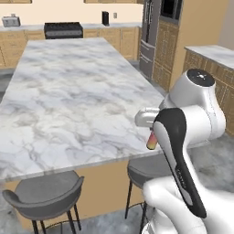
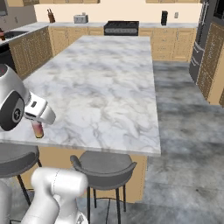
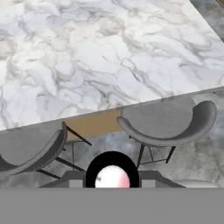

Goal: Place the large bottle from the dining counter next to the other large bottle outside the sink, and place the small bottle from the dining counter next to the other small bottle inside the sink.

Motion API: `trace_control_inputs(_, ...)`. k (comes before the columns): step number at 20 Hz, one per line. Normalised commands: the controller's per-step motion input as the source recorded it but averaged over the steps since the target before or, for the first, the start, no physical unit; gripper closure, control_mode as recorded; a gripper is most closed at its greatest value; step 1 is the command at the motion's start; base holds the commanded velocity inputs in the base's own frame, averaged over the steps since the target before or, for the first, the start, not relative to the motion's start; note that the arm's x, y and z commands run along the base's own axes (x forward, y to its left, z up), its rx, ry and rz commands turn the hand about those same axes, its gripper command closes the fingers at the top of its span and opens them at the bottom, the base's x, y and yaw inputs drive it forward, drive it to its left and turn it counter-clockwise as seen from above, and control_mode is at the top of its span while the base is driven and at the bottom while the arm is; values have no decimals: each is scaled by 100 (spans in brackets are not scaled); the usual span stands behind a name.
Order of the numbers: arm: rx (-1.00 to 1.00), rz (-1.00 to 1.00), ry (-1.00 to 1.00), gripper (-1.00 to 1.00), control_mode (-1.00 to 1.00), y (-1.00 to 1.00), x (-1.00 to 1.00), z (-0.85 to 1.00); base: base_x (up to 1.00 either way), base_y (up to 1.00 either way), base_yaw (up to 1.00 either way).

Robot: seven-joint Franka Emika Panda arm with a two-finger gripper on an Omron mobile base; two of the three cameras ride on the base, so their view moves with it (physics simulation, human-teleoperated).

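My gripper point(image 1: 152, 135) is shut on the small bottle point(image 1: 151, 142), a slim pale pink body fading to orange. It hangs upright just past the near edge of the dining counter point(image 1: 77, 100), above the stools. From the right, the small bottle point(image 2: 38, 130) sticks out below the white hand and my gripper point(image 2: 36, 124). In the hand view the small bottle point(image 3: 112, 177) is seen end-on between the fingers of my gripper point(image 3: 112, 180), as a black ring around a pale pink middle. The sink point(image 2: 12, 33) is a dark patch on the far left counter. A large bottle shows partly beside the sink, and the other small bottle is out of view.
Two grey stools point(image 1: 45, 194) point(image 1: 148, 169) stand under the counter's near edge, right below the hand. A black stove point(image 2: 121, 27) and a toaster point(image 2: 80, 19) sit on the back counter. A fridge and tall wooden cabinets point(image 1: 157, 41) line the right side.
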Motion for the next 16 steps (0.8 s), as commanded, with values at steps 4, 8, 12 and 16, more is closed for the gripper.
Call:
trace_control_inputs(4, 0, 0, 0, 100, 100, 0, 0, 0, -96, 85, 2)
trace_control_inputs(8, 0, 0, 0, 100, 100, 0, 0, 0, -27, 100, 0)
trace_control_inputs(12, 0, 0, 0, 100, 100, 0, 0, 0, 0, 100, 0)
trace_control_inputs(16, 0, 0, 0, 100, 100, 0, 0, 0, 3, 100, 0)
